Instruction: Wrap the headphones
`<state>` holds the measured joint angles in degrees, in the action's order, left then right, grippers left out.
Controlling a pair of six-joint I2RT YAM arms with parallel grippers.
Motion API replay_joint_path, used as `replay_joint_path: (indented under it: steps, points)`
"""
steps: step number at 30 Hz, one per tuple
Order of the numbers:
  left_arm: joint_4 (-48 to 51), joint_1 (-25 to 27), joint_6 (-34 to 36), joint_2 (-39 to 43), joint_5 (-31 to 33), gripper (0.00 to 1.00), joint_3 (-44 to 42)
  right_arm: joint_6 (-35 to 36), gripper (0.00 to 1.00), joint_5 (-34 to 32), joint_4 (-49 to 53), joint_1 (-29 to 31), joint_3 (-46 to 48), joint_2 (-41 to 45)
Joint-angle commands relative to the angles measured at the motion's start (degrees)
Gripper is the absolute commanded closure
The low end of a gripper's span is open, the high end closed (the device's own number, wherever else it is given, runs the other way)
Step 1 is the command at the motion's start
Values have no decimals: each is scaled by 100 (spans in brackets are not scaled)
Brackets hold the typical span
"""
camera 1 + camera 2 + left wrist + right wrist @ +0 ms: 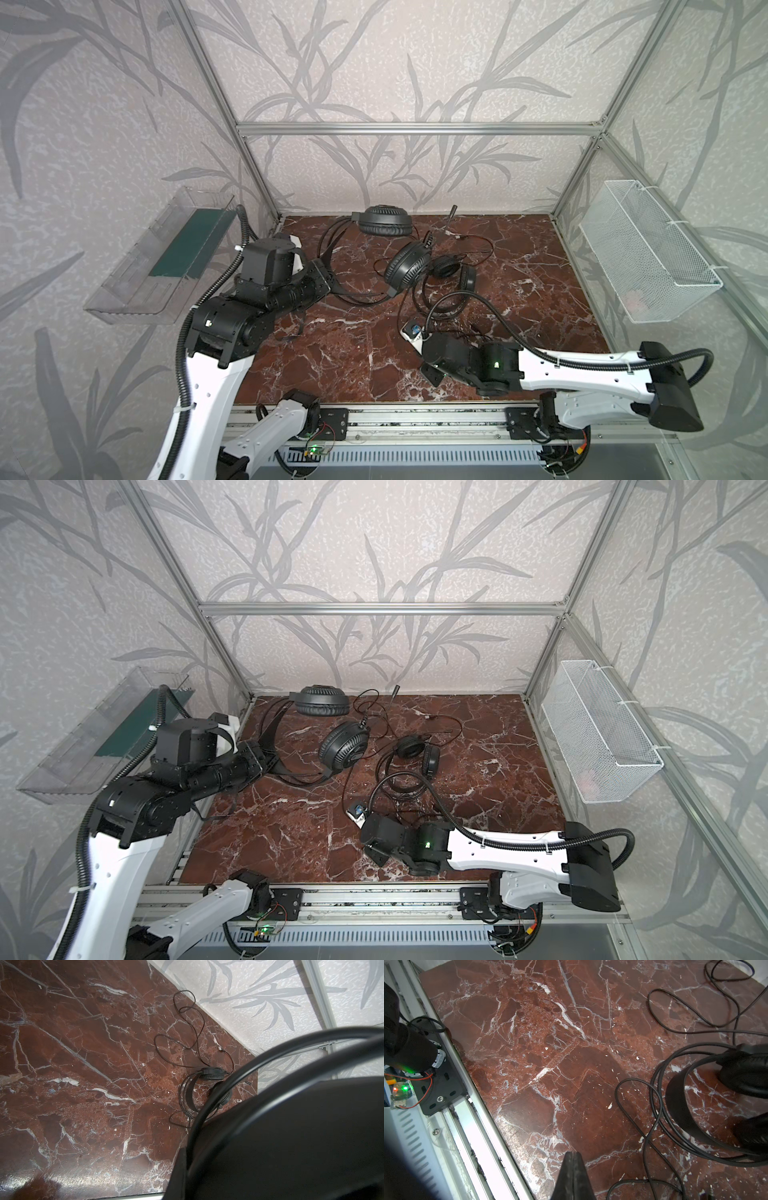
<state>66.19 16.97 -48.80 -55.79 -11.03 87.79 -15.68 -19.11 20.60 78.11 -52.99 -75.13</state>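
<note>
Black and thin-wired, the larger headset (pixel 406 264) is held up over the left of the bench (pixel 332 365), its headband (pixel 291 1136) pinched in my left gripper (pixel 323 276). My right gripper (pixel 573 1159) is pressed together, empty, near the smaller headset (pixel 446 266). No winding yet; next, I judge, I should catch the loose cable (pixel 633 1079) and start.

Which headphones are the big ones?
The bigger pair, on the left, with fat earcups. The smaller pair beside it has little earcups.

Left arm extended at mid-left, left gripper (pixel 327 277) closed on the headphones (pixel 407 264); right arm lay low at lower right, right gripper (pixel 573 1155) fully closed.
</note>
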Motion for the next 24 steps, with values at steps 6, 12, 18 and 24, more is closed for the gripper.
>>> replay_joint_path:
  steps: [6, 12, 18, 24]
  points:
    - [7, -54, 214, -321, -288, 100, 63, 668, 100, -757, 1189, 584, -922, -610]
    - [106, -54, 318, -396, -641, 100, -154, 695, 100, -1253, 1287, 636, -938, -649]
    - [-54, -86, 505, -154, -399, 100, -129, 794, 100, -1722, 675, 583, -422, -309]
    - [179, -570, 475, -159, -538, 100, 323, 508, 100, -1142, 212, 133, 138, 102]
